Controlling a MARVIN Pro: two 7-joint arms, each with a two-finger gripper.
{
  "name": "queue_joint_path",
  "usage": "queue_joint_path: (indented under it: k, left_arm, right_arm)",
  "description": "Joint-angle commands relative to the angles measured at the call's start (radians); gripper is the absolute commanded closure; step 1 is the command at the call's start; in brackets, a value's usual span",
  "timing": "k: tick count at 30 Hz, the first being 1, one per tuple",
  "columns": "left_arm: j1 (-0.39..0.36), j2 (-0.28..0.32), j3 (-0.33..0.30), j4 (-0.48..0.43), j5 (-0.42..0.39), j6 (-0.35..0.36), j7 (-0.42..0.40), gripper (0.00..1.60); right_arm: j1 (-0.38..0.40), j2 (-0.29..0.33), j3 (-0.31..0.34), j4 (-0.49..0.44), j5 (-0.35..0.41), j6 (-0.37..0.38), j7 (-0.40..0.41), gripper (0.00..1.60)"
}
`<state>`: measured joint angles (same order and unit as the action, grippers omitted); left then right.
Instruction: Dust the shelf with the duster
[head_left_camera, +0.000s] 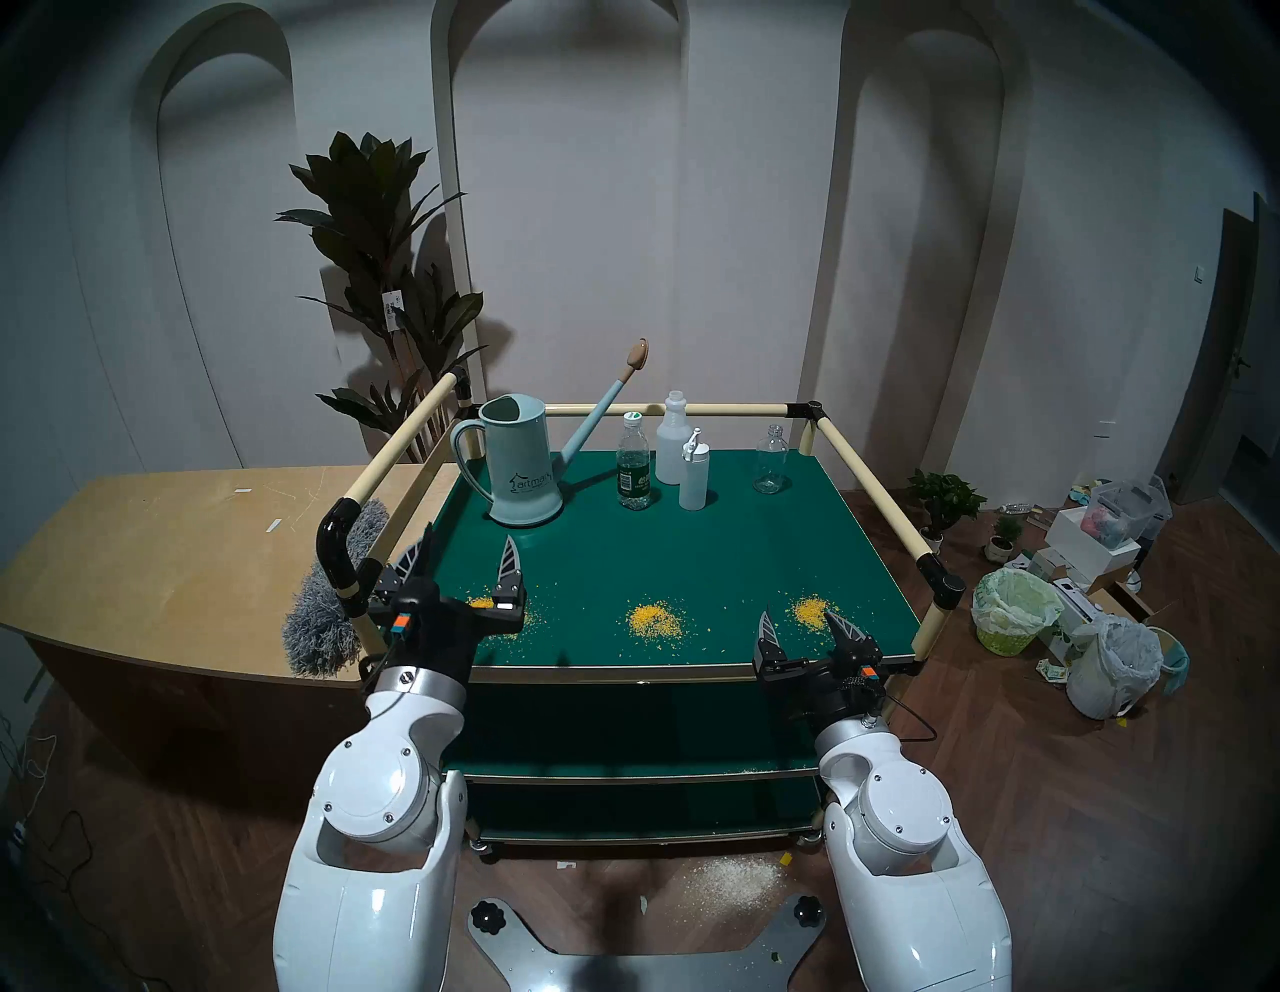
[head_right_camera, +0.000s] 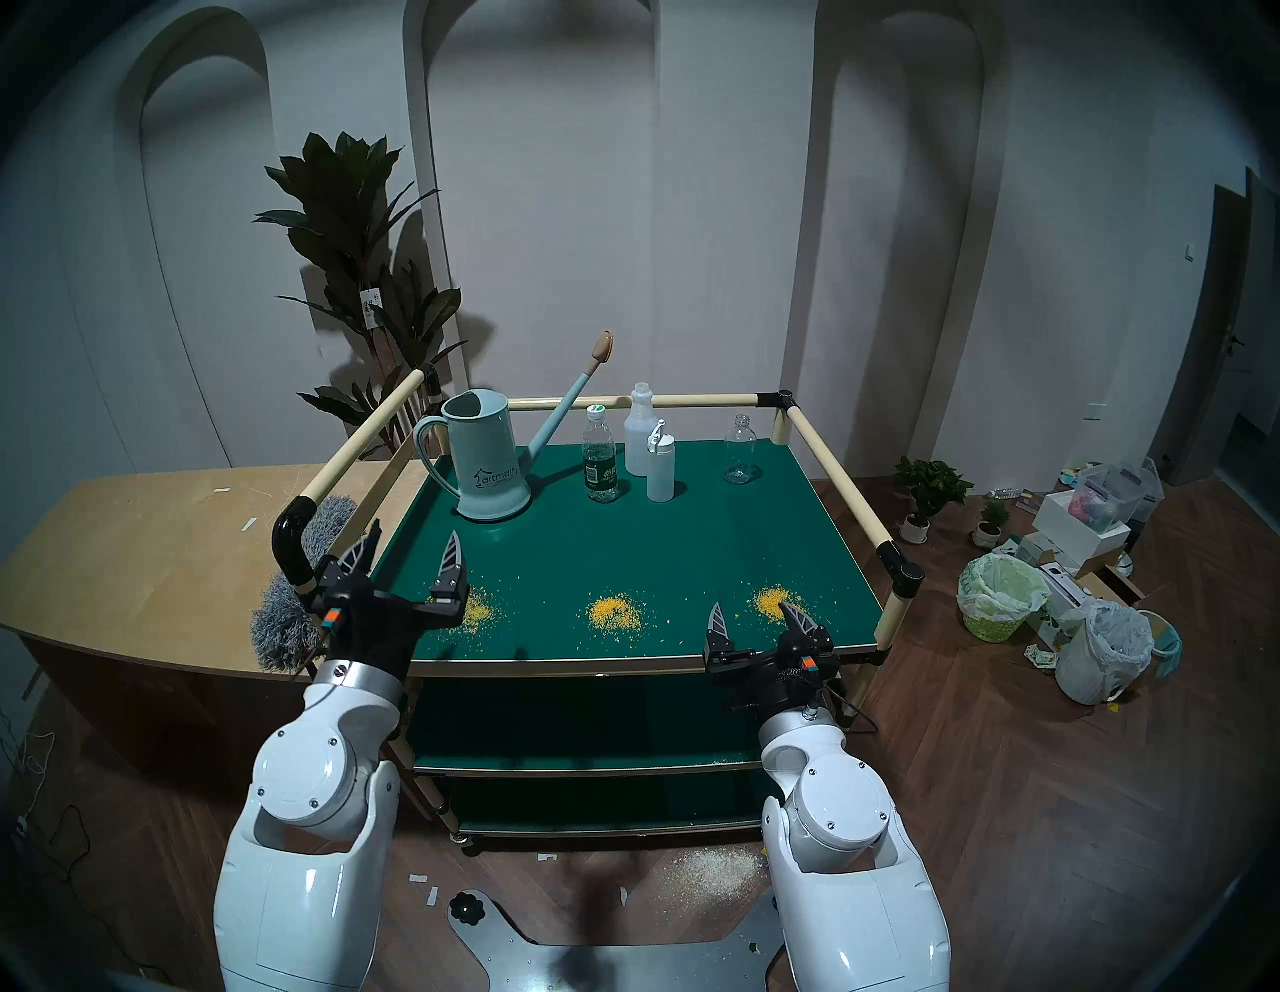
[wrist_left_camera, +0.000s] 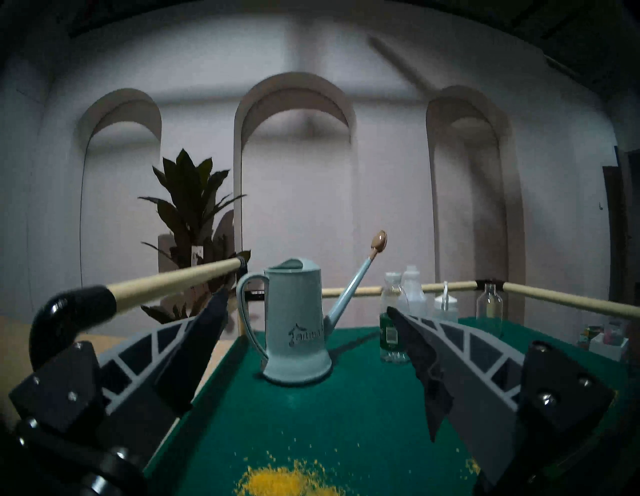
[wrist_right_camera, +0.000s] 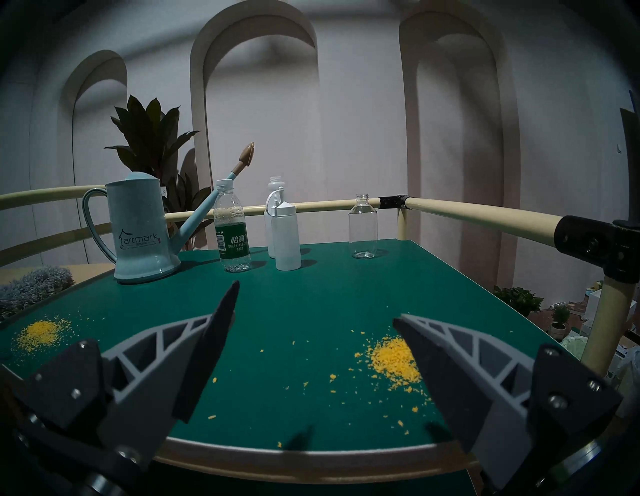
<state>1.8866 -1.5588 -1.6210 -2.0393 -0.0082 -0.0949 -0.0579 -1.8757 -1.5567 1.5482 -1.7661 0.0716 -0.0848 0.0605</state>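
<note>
The duster (head_left_camera: 332, 589) lies on the wooden counter (head_left_camera: 173, 547), just outside the shelf's (head_left_camera: 692, 554) left rail. Over the shelf's near left corner the left gripper (head_left_camera: 463, 558) hangs with jaws spread, empty. The right gripper (head_left_camera: 803, 627), also spread and empty, sits at the shelf's near right edge beside a yellow crumb pile (head_left_camera: 809, 612).

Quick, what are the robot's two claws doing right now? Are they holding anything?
Left claw: open, holding nothing.
Right claw: open, holding nothing.
</note>
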Motion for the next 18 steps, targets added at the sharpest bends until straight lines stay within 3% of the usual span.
queue_joint_path:
  k: [1, 10, 18]
  left_arm:
    - [-0.057, 0.008, -0.034, -0.118, -0.02, -0.018, 0.001, 0.0]
    - [-0.043, 0.043, -0.139, -0.229, -0.067, 0.019, -0.019, 0.0]
    - [0.028, 0.077, -0.318, -0.341, -0.089, 0.123, 0.006, 0.0]
  right_arm:
    - [0.012, 0.004, -0.004, -0.024, 0.004, -0.007, 0.011, 0.0]
    - [0.017, 0.006, -0.015, -0.018, 0.013, -0.004, 0.028, 0.0]
    - [0.018, 0.011, -0.03, -0.017, 0.022, -0.005, 0.043, 0.0]
